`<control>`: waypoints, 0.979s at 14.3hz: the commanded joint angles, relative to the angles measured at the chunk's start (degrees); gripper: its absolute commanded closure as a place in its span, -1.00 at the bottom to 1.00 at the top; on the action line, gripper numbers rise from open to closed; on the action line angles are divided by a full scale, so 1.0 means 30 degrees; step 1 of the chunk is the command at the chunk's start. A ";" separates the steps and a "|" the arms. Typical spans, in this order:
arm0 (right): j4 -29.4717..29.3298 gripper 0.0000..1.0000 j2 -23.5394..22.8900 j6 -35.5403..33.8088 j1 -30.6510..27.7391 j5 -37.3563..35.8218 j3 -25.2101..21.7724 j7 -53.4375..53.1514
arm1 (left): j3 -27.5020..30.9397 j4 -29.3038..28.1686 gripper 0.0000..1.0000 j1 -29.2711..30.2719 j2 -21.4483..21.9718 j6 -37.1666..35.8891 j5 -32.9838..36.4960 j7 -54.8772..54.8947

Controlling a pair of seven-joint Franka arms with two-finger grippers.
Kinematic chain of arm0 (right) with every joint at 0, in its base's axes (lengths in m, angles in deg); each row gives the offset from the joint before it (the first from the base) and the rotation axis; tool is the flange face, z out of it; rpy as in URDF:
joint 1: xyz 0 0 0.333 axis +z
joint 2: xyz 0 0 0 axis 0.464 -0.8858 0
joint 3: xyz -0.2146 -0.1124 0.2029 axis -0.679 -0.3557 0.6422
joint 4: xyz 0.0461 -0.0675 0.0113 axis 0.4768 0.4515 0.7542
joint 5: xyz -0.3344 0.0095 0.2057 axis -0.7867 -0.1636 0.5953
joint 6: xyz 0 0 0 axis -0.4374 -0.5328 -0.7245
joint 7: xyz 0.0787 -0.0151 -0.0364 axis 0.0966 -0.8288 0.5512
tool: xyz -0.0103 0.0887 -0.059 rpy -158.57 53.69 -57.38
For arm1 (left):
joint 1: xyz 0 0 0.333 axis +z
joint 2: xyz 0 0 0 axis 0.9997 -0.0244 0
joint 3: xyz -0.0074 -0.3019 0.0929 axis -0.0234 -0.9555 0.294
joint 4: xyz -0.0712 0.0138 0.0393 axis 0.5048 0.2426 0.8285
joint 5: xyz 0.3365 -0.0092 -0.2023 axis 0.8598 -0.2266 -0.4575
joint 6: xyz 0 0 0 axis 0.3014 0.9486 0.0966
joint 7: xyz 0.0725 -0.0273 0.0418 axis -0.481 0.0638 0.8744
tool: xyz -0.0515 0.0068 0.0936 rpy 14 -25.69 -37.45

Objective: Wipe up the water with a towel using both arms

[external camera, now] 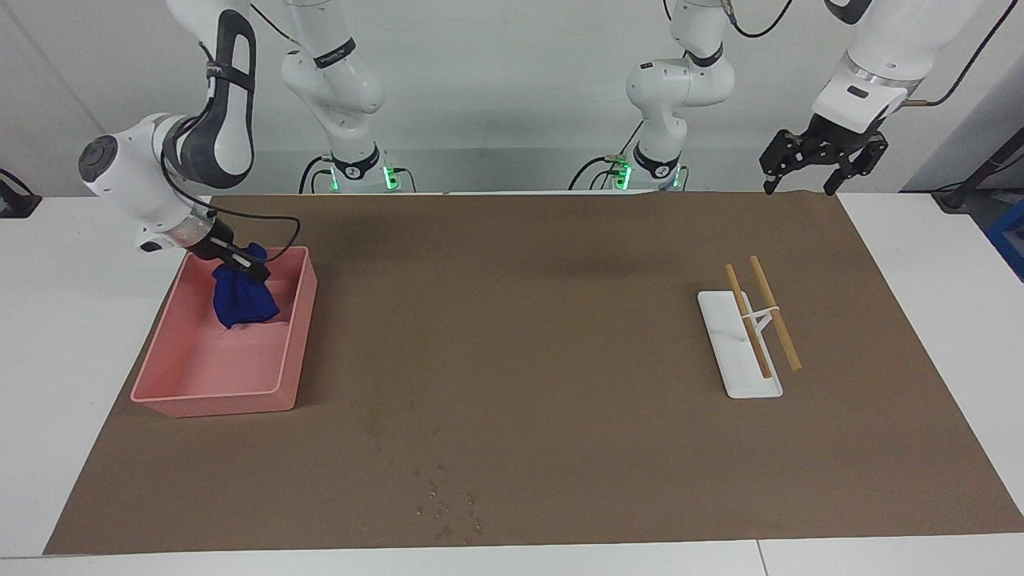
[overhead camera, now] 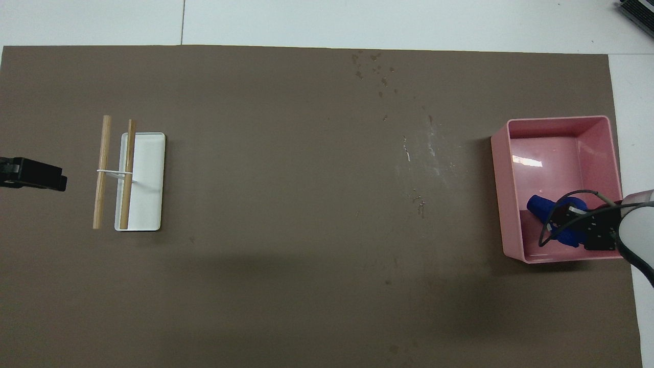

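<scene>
The right tool (external camera: 240, 268) is down inside the pink bin (external camera: 289, 352) at the right arm's end of the table (external camera: 80, 336), clenched on the bunched blue towel (external camera: 244, 300), whose lower part seems to rest on the bin floor — contact is hard to judge. The water (external camera: 444, 504) lies as scattered droplets and dark specks on the brown paper (external camera: 520, 336), farther from the robots than the bin and well apart from it. The left tool (external camera: 808, 164) waits raised with its fingers spread over the paper's edge by the left arm's base, near the white rack (external camera: 732, 352) with two wooden rods (external camera: 774, 312) — no readable writing shows anywhere.
</scene>
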State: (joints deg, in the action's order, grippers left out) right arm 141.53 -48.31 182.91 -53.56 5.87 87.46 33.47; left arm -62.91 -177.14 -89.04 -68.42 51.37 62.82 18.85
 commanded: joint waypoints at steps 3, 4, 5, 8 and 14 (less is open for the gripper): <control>-0.1667 -0.98 0.0564 -0.1593 -0.0006 -0.0200 0.0433 0.0109 | 0.0032 -0.0475 -1.00 -0.0001 0.0410 -0.0010 0.0262 -0.0157; -0.2574 -0.98 0.0623 -0.2559 0.0255 -0.0229 0.0522 0.0138 | 0.0032 -0.0475 -1.00 -0.0001 0.0410 -0.0011 0.0262 -0.0128; -0.3425 -0.98 0.0653 -0.3323 0.0693 -0.0287 0.0494 0.0138 | 0.0032 -0.0475 -1.00 -0.0001 0.0410 -0.0011 0.0262 -0.0157; -0.5653 -1.00 0.0887 -0.5141 0.1485 -0.1309 0.0552 0.0138 | 0.0032 -0.0475 -1.00 -0.0001 0.0410 -0.0011 0.0262 -0.0128; -1.0458 -1.00 0.0976 -0.8397 0.3855 -0.3507 0.0815 0.0197 | 0.0032 -0.0475 -1.00 -0.0001 0.0410 -0.0011 0.0262 -0.0128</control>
State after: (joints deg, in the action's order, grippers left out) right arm 114.70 -44.31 160.08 -43.55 -2.43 89.19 33.48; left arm -62.91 -177.14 -89.04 -68.42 51.37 62.82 18.85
